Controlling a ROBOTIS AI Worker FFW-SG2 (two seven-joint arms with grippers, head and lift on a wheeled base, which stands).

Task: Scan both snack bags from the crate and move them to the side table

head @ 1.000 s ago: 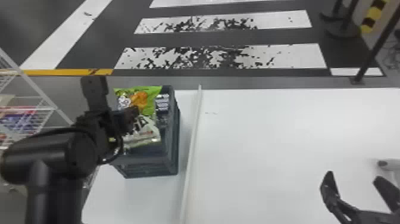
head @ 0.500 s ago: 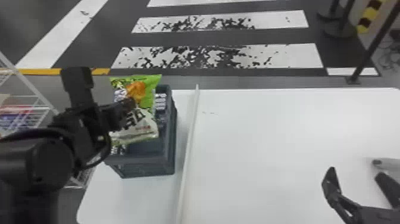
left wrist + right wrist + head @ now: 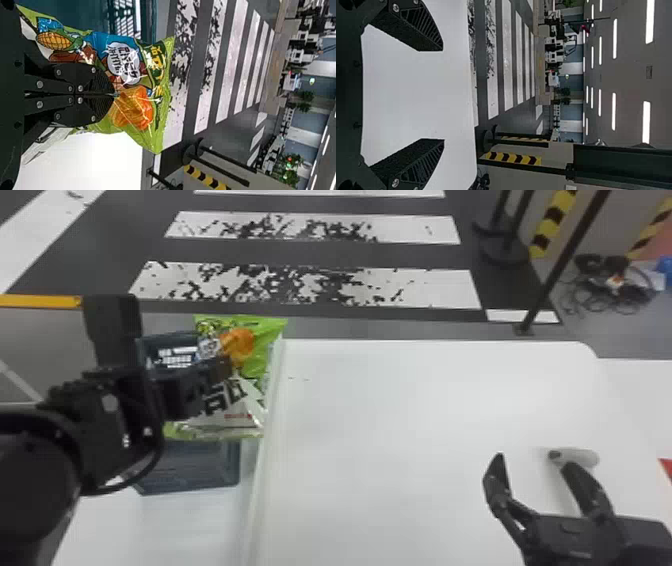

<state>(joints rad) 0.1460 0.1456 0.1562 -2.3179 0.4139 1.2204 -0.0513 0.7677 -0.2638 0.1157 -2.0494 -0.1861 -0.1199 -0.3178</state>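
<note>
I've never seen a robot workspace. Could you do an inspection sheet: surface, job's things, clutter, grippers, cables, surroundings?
Surface: smooth white table, pale strip along its left part.
Job's things: green snack bag gripped; dark crate left of the strip.
Clutter: pale rounded object with a dark tip, purpose unclear.
Grippers: left closed on the bag; right open, holding nothing.
Cables: black tangle on the floor.
Surroundings: crosswalk stripes, yellow-black post.

A white table bears the crate and a pale rounded object
</note>
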